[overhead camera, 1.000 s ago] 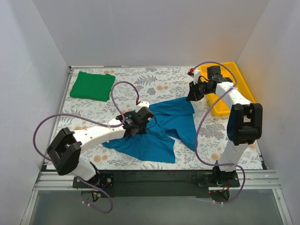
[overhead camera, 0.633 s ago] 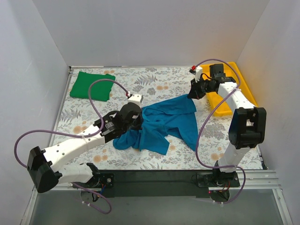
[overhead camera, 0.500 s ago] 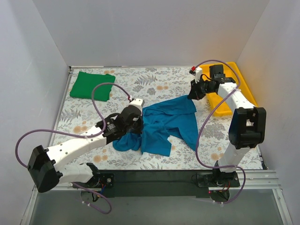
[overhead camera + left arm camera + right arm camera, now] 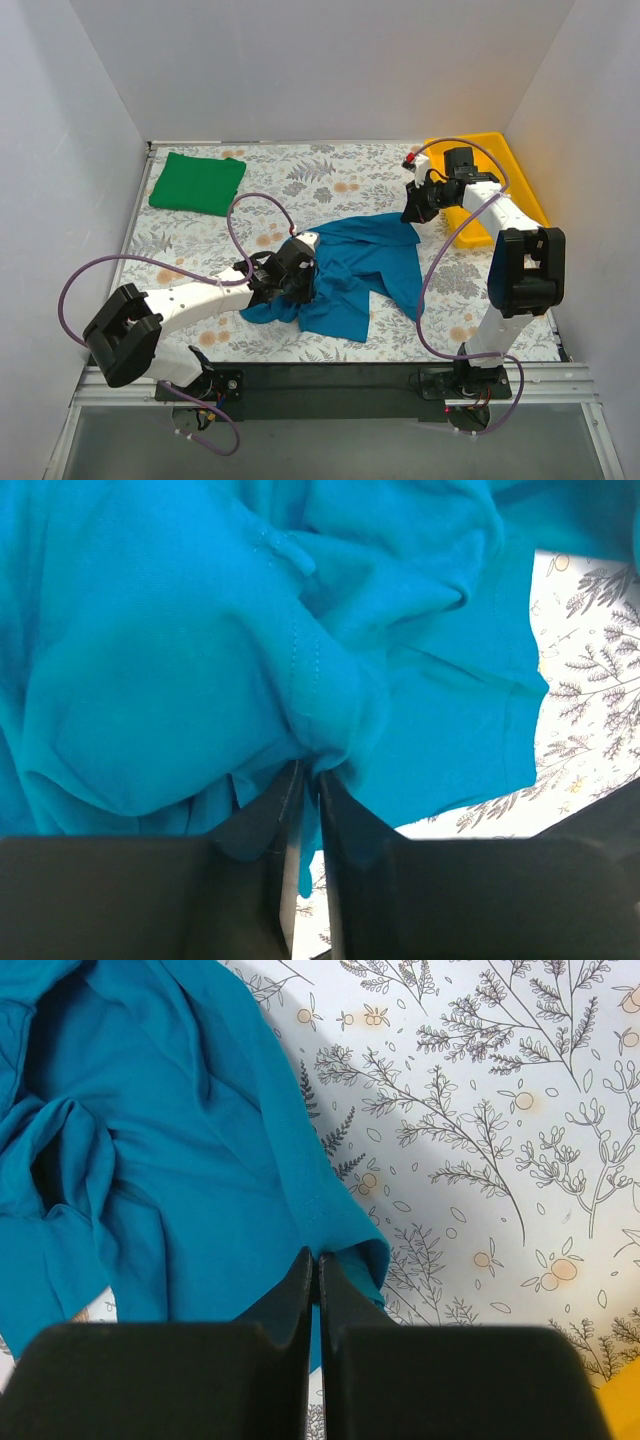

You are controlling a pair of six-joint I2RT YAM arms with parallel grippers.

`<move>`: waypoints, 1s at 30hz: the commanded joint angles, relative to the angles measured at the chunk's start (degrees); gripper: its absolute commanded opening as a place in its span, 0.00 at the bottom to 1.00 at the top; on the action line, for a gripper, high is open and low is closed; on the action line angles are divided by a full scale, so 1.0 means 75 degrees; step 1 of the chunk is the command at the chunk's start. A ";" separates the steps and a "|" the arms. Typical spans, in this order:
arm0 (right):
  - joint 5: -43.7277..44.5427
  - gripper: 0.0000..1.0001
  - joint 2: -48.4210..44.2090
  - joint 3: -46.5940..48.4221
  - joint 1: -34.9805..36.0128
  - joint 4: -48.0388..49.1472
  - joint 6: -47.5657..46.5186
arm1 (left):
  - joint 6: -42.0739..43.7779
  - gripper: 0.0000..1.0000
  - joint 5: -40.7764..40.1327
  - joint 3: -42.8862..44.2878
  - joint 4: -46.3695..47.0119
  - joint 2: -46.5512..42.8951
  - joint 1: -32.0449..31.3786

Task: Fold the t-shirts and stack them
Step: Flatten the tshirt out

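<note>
Nearest the bases, the left gripper (image 4: 293, 278) has its fingers slightly open and opening at a bunched fold of the teal-blue t-shirt (image 4: 355, 265). The left wrist view shows cloth gathered into the thin slit between the pads, a stitched seam running just above. The shirt lies crumpled in the middle of the floral table cover (image 4: 330, 180), doubled over itself with loose flaps toward the near edge. Further back, at the shirt's far right corner, the right gripper (image 4: 412, 212) is closed, pinching a hemmed edge, with bare tabletop just beyond it. The step in hand looks like spreading this shirt flat before any fold. To do it well, the two grips should draw apart evenly, raised enough that the slack layers drop free. The pull should stay gentle, since such pinches are narrow and a sharp tug could slip the hem out. It should settle flat on the bare cover, away from the yellow tray (image 4: 519, 178) at the right rear. The green t-shirt (image 4: 197, 183) lies already folded at the far left corner, the likely base for the stack.
</note>
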 commanded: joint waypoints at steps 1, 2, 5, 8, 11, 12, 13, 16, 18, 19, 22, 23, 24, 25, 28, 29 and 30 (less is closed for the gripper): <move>-0.0090 0.01 -0.0042 -0.0050 -0.0045 0.0143 -0.0131 | -0.0079 0.12 -0.0194 0.0142 0.0136 -0.0112 0.0033; -0.0090 0.01 -0.0042 -0.0062 -0.0033 0.0143 -0.0131 | -0.0068 0.14 -0.0230 0.0142 0.0066 -0.0147 0.0033; -0.0125 0.01 -0.0042 -0.0086 -0.0045 0.0155 -0.0131 | -0.0056 0.17 -0.0359 0.0130 -0.0052 -0.0253 0.0044; -0.0161 0.01 -0.0042 -0.0109 -0.0045 0.0143 -0.0131 | -0.0044 0.18 -0.0418 0.0154 -0.0181 -0.0312 0.0033; -0.0172 0.01 -0.0053 -0.0109 -0.0045 0.0155 -0.0143 | -0.0033 0.23 -0.0406 0.0212 -0.0368 -0.0347 0.0033; -0.0172 0.01 -0.0053 -0.0097 -0.0033 0.0144 -0.0131 | -0.0021 0.23 -0.0394 0.0224 -0.0415 -0.0370 0.0033; -0.0172 0.01 -0.0053 -0.0109 -0.0045 0.0155 -0.0143 | -0.0021 0.25 -0.0383 0.0224 -0.0450 -0.0417 0.0033; -0.0184 0.01 -0.0042 -0.0086 -0.0056 0.0143 -0.0131 | 0.0014 0.26 -0.0324 0.0201 -0.0591 -0.0581 0.0033; -0.0184 0.01 -0.0042 -0.0097 -0.0033 0.0155 -0.0131 | 0.0049 0.27 -0.0266 0.0166 -0.0614 -0.0663 0.0033; -0.0184 0.01 -0.0042 -0.0097 -0.0045 0.0144 -0.0120 | 0.0061 0.28 -0.0254 0.0154 -0.0638 -0.0745 0.0033; -0.0184 0.01 -0.0030 -0.0086 -0.0045 0.0143 -0.0120 | 0.0131 0.29 -0.0090 0.0060 -0.0638 -0.0851 0.0033; -0.0172 0.01 -0.0030 -0.0086 -0.0045 0.0143 -0.0108 | 0.0143 0.30 -0.0055 0.0025 -0.0638 -0.0863 0.0033; -0.0184 0.01 -0.0030 -0.0086 -0.0033 0.0143 -0.0108 | 0.0166 0.31 0.0015 0.0013 -0.0638 -0.0851 0.0033; -0.0184 0.01 -0.0018 -0.0074 -0.0056 0.0143 -0.0108 | 0.0178 0.31 0.0039 0.0002 -0.0650 -0.0805 0.0033; -0.0184 0.01 0.0005 -0.0039 -0.0045 0.0144 -0.0085 | 0.0202 0.31 0.0098 0.0001 -0.0638 -0.0653 0.0033; -0.0184 0.01 0.0028 -0.0039 -0.0033 0.0155 -0.0084 | 0.0202 0.31 0.0121 0.0013 -0.0661 -0.0605 0.0033; -0.0184 0.01 0.0017 -0.0039 -0.0045 0.0144 -0.0073 | 0.0213 0.31 0.0133 0.0013 -0.0650 -0.0570 0.0033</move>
